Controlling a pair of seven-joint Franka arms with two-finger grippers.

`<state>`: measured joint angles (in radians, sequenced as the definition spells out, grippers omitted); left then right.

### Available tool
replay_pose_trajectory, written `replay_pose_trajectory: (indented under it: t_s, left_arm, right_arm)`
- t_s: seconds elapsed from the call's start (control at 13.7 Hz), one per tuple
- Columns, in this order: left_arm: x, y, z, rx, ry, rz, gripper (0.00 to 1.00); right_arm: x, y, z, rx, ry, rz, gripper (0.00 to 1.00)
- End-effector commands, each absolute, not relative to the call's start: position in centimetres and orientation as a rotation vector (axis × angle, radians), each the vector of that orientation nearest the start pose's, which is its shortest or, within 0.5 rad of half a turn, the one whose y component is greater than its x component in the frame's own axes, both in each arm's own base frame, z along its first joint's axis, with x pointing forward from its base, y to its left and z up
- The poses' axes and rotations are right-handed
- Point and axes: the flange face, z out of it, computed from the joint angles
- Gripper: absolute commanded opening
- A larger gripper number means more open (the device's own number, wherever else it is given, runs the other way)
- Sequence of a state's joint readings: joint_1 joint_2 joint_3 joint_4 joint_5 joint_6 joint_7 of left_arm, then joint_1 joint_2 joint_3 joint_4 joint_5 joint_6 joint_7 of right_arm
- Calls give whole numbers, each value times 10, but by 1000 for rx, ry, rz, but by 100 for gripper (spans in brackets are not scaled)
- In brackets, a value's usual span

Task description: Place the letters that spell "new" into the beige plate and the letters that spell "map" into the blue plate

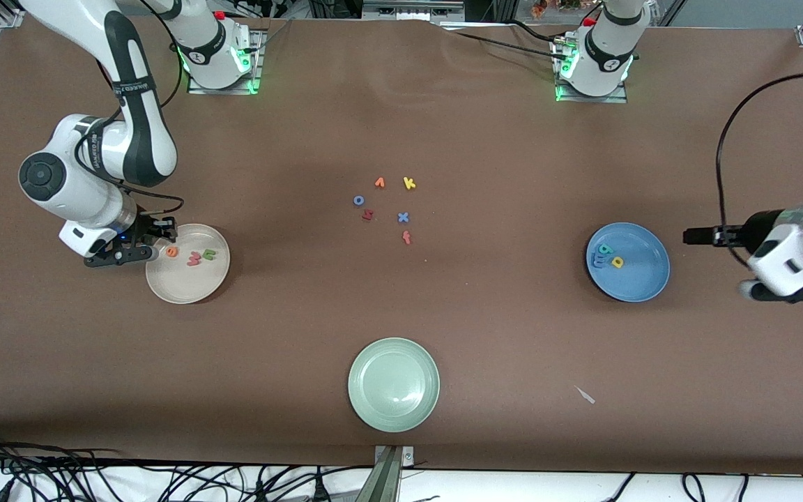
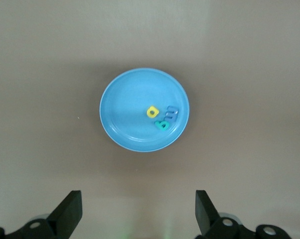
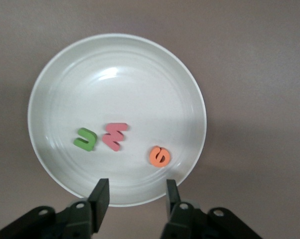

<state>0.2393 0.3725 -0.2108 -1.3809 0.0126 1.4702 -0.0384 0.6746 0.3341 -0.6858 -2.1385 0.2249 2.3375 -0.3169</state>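
Beige plate (image 1: 189, 287) holds 3 letters, blue plate (image 1: 642, 279) 3; both grippers released, empty.

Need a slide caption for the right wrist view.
Right gripper open over the beige plate holding green n, pink w, orange e.

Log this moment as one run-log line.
beige plate: n, e, w inside | blue plate: m, a, p inside | right pincer: open, empty, over beige rim | left pincer: open, empty

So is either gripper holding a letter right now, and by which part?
Nothing is held. The right gripper hangs over the beige plate's rim with empty jaws; the left gripper is open and empty, beside the blue plate.
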Motion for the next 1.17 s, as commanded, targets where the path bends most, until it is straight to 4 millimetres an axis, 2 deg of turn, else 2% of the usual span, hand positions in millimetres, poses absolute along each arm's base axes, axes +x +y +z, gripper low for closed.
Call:
replay_pose_trajectory:
  t_s: [0.0,0.15,0.29,0.37,0.58,0.66,0.8,0.88,0.95,1.02,1.1]
  left_arm:
    - [590,16,538,-3166,-113,217,100]
    - [575,5,575,-3174,-106,123,100]
    - [563,-1,599,-3170,-92,60,100]
    - [560,-1,604,-3170,-94,48,100]
    - [559,2,599,-3166,-98,71,100]
    - [559,4,601,-3166,-103,74,100]
    - [559,7,600,-3166,-98,78,100]
    - [559,9,601,-3167,-98,76,100]
    - [559,10,601,-3167,-98,73,100]
    - [559,11,602,-3167,-101,71,100]
    - [559,11,602,-3164,-100,71,100]
  right_arm:
    - [582,24,310,-3144,-198,90,60]
    - [595,40,337,-3132,-158,121,62]
    - [605,59,371,-3125,-126,141,63]
    - [612,65,394,-3129,-116,139,64]
    - [627,78,448,-3161,-115,109,77]
    - [629,80,459,-3172,-127,80,99]
    - [632,85,484,-3189,-156,72,100]
    - [635,83,503,-3188,-156,37,100]
    - [637,69,507,-3172,-128,51,100]
    - [635,69,514,-3142,-152,56,100]
    - [632,61,530,-3147,-180,24,100]
